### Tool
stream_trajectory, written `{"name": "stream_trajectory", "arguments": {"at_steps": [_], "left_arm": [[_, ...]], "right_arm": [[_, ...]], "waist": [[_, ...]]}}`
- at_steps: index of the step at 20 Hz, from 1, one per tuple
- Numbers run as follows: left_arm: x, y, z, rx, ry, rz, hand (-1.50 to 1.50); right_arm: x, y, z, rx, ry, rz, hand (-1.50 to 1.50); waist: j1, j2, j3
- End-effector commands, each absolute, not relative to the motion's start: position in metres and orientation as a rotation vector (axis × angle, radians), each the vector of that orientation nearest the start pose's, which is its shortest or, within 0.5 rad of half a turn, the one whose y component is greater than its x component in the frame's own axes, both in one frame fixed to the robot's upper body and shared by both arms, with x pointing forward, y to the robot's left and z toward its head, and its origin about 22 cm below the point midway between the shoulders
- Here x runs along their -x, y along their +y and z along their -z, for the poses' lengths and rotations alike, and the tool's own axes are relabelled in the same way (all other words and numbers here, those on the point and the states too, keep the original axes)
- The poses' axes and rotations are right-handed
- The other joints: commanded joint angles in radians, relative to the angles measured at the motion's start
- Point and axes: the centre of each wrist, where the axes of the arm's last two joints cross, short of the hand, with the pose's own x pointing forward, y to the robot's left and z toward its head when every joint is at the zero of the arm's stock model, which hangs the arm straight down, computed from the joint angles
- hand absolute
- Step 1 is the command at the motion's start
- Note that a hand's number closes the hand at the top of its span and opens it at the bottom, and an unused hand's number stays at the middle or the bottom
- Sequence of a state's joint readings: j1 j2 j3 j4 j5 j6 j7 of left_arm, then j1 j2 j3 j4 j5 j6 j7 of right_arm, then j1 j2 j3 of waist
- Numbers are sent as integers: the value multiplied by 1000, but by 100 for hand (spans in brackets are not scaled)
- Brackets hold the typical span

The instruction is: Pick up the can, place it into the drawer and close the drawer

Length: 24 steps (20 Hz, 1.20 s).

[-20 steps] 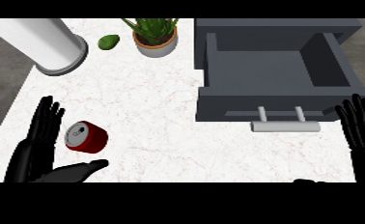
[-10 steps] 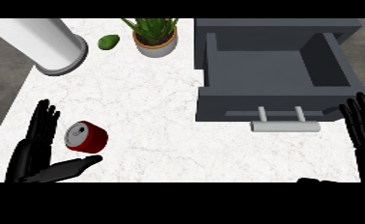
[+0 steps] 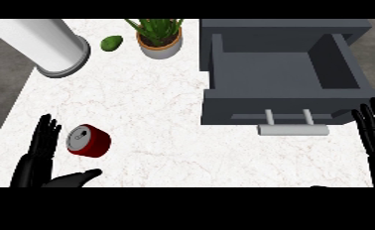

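— Where is the red cylindrical metal can (image 3: pixel 89 141) found?

— It is seen standing upright on the white marbled table (image 3: pixel 161 110), near the lower left corner, its silver top turned upward.

— How is that black left hand held?

— Its fingers are kept straight and spread just beside the can, with the thumb stretched out below it; nothing is gripped, and whether the can is touched cannot be told.

— And the dark grey open drawer (image 3: pixel 282 83)?

— It is pulled out at the right, well apart from the can, with a pale grey bar handle (image 3: pixel 292 129) at its front.

— The right hand (image 3: pixel 365 130)?

— Only straight fingers are shown at the right edge, beside the drawer front, holding nothing.

— What else is placed there?

— A potted green plant in a terracotta pot (image 3: pixel 159 38), a small green avocado (image 3: pixel 111 42) and a white cylinder (image 3: pixel 45 45) are set along the far side.
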<state>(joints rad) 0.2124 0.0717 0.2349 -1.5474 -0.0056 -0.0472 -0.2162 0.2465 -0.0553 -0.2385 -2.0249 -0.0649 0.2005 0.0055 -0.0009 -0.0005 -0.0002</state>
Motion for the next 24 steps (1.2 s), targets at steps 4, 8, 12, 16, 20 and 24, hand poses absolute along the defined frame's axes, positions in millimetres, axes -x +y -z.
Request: {"name": "stream_trajectory", "arguments": {"at_steps": [4,8,12,16,20,24], "left_arm": [[-174,325,62,-296,-1534,-113,-150],[-177,345,88,-306,-1526,-112,-150],[-172,357,81,-281,-1510,-161,-150],[-169,365,95,-291,-1495,-170,-150],[-172,347,103,-300,-1508,-142,-150],[-195,349,104,-266,-1507,-155,-150]], "right_arm": [[-176,-289,-73,171,-1798,-22,-150],[-175,-300,-65,195,-1806,-4,-150],[-157,-295,-90,171,-1799,-10,-150],[-157,-303,-82,196,-1790,-31,-150],[-165,-286,-92,178,-1795,9,-150],[-168,-275,-92,183,-1800,-10,-150]], "waist": [[1,0,0],[-1,1,0],[-1,0,0],[-2,0,0],[0,0,0],[-2,0,0]]}}
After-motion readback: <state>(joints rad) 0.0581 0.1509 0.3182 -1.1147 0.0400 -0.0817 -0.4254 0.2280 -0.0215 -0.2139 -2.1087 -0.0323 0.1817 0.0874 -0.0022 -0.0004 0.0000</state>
